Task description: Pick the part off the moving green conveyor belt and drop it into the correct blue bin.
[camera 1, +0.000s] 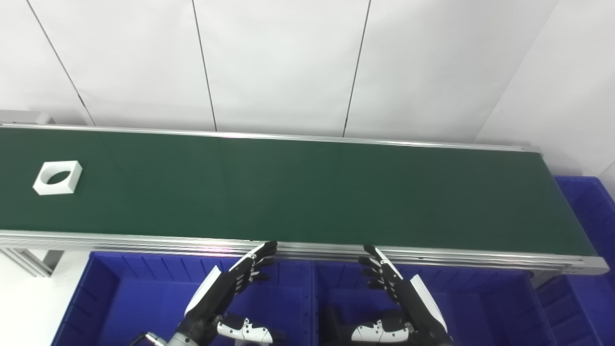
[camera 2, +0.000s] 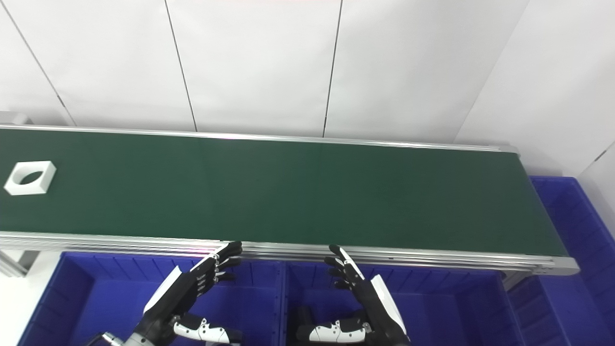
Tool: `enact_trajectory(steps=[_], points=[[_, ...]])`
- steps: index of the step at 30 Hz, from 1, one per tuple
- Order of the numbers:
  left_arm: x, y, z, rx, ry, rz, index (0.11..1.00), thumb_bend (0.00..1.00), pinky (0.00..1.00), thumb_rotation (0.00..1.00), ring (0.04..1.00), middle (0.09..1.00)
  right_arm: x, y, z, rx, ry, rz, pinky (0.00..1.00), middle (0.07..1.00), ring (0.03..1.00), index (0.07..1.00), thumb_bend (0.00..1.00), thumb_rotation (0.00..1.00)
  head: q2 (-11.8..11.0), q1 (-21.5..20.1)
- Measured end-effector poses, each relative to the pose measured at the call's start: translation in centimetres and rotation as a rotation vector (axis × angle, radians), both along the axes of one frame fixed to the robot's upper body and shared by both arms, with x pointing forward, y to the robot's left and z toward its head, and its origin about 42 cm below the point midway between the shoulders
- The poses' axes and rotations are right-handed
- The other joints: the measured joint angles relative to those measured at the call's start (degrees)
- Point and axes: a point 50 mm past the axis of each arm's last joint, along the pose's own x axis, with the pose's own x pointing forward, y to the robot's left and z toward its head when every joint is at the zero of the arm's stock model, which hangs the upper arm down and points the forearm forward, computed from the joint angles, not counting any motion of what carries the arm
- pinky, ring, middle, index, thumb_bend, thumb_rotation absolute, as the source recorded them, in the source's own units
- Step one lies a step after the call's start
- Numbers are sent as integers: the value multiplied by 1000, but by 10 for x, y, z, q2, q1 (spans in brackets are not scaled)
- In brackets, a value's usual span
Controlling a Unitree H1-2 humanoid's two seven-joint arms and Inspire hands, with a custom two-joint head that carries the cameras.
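A white square part (camera 1: 57,177) with a round hole through it lies on the green conveyor belt (camera 1: 307,192) at its far left. Both hands hover low at the picture's bottom, over the blue bins and just short of the belt's near rail. My left hand (camera 1: 230,293) is open, fingers stretched toward the belt, thumb spread, holding nothing. My right hand (camera 1: 399,298) is open the same way and holds nothing. The part is far to the left of both hands.
A blue bin (camera 1: 120,298) sits below the belt on the left, a second one (camera 1: 485,307) beside it on the right. A third blue bin (camera 1: 588,211) stands past the belt's right end. An aluminium rail (camera 1: 144,242) edges the belt. White wall panels stand behind.
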Motion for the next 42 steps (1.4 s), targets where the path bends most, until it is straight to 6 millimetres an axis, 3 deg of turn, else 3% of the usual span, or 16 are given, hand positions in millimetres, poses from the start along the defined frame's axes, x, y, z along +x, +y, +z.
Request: enact_trajectory(steps=[34, 39, 42], points=[[0, 0, 0, 6, -6, -2, 918, 791, 804, 73, 894, 928, -1, -2, 0, -13, 1, 10, 795, 896, 869, 977, 863, 138, -11, 7], [-1, -1, -3, 4, 1, -2, 922, 796, 789, 53, 890, 932, -1, -3, -1, -14, 3, 12, 802, 895, 871, 981, 861, 127, -20, 27], [-1, -6, -4, -9, -4, 0, 925, 794, 784, 47, 889, 933, -1, -6, -4, -17, 11, 15, 795, 896, 871, 983, 857, 116, -39, 74]])
